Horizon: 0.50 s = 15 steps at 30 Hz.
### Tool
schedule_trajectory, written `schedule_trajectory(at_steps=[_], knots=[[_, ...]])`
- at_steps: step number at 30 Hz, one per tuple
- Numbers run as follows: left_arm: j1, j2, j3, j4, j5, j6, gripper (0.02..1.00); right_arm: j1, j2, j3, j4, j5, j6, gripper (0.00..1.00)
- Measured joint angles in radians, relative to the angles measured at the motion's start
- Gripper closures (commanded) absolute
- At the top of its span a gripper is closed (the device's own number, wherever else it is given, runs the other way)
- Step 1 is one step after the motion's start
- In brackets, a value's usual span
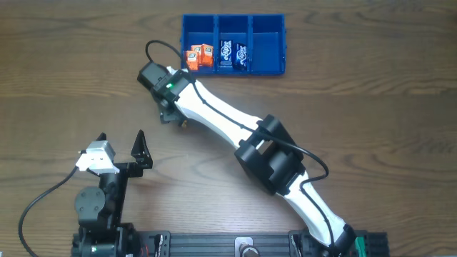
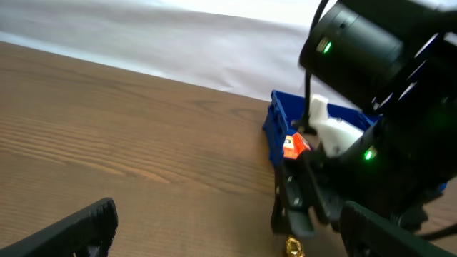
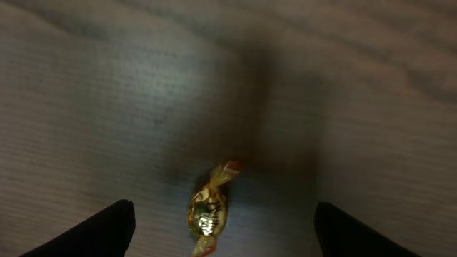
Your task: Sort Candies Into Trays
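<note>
Right hand (image 3: pixel 227 230) spread wide over gold candy (image 3: pixel 207 210), its print unreadable.

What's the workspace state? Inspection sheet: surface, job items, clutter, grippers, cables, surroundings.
Surface: wooden table, bare wood.
Job's things: blue tray, three compartments; in the top view, orange candies in the left one, dark blue candies in the middle, right one empty; gold candy on the table.
Clutter: nothing seen.
Grippers: right gripper open, fingers either side of the gold candy; left gripper open, holding nothing, near its base.
Cables: black cable loops at the right arm's wrist; another by the left base.
Surroundings: white surface beyond the table's edge.
</note>
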<state>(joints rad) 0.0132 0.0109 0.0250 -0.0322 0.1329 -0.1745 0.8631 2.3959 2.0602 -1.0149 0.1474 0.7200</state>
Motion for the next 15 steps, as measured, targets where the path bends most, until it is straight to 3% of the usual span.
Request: schedule_trajectory(at_steps=[8, 15], knots=[[0.000, 0.000, 0.000, 0.000, 0.000, 0.000, 0.020, 0.022, 0.025, -0.001, -0.011, -0.018, 0.046, 0.299], [0.000, 0.000, 0.000, 0.000, 0.000, 0.000, 0.020, 0.022, 0.047, -0.002, -0.009, -0.020, 0.080, 0.557]])
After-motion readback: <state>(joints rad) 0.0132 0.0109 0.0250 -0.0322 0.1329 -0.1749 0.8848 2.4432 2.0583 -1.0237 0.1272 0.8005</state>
